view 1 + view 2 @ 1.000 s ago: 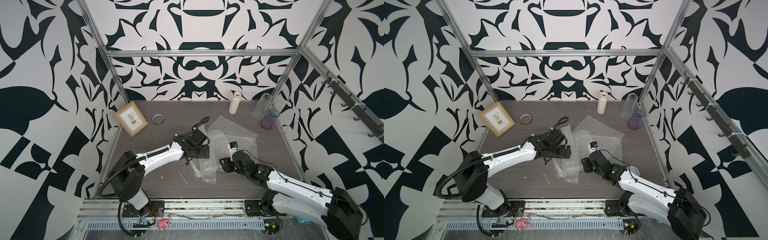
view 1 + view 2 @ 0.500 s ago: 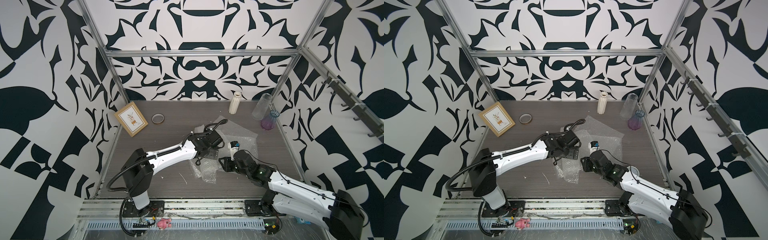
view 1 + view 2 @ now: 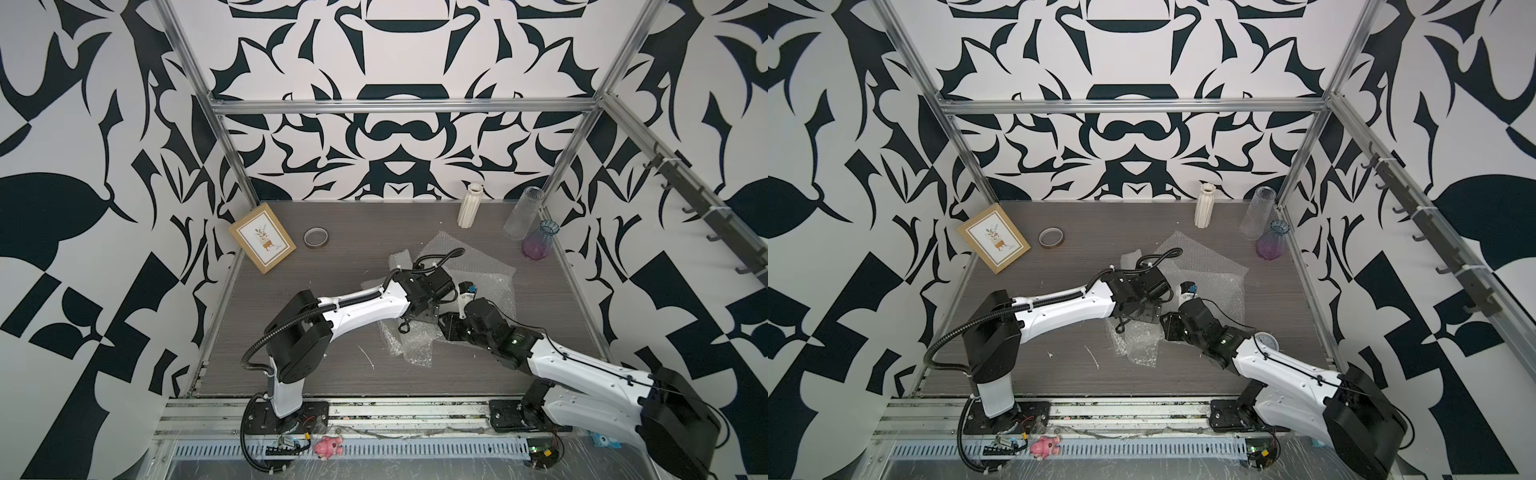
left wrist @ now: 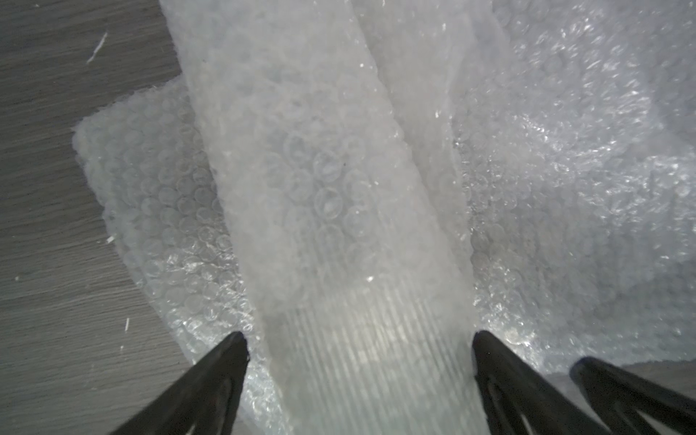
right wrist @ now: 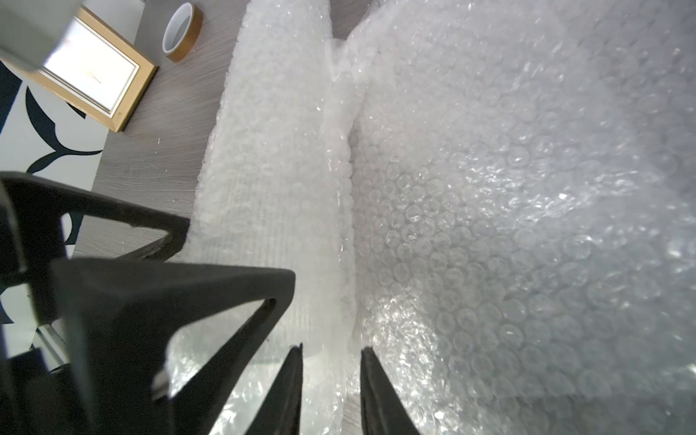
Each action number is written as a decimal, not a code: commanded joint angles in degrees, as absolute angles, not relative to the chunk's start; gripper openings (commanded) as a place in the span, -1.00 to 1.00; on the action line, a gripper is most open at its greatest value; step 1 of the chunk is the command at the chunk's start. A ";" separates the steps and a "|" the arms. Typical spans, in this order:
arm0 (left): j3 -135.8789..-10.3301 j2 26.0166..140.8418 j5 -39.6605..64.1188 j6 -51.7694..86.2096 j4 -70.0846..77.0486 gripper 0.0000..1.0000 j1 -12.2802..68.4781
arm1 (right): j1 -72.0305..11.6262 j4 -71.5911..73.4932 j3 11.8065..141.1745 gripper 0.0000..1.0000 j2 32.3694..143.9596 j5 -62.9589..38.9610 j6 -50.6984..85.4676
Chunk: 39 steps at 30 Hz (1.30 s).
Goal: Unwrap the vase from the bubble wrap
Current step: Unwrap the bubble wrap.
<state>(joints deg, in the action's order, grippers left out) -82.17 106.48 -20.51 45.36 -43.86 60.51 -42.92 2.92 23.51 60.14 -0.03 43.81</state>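
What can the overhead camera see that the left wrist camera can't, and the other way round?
Only a top view: a white vase, a clear vase and a purple vase at the back, a frame, a tape roll. Only the left wrist: a ribbed shape under the bubble wrap, between the wide-apart fingers of the left hand. Both: that wrap on the table.

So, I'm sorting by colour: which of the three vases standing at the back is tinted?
The short bulbous vase, furthest right: purple below, bluish at the neck. The tall glass vase is clear; the ribbed vase is white.
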 commanded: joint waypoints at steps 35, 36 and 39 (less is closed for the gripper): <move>-77.68 100.61 -19.97 46.30 -48.01 0.89 57.83 | -36.65 9.91 22.40 -1.00 63.00 -4.05 41.30; -77.08 99.86 -20.22 46.32 -48.04 0.89 57.75 | -36.63 9.53 22.45 -1.00 62.93 -3.95 40.97; -75.07 97.99 -20.94 46.23 -47.77 0.90 57.40 | -36.57 9.17 22.40 -1.00 63.00 -3.61 40.41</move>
<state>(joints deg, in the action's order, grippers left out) -77.12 100.05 -18.79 45.54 -44.77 58.02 -36.93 9.91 21.89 63.79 -5.19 42.19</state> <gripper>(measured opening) 0.950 0.048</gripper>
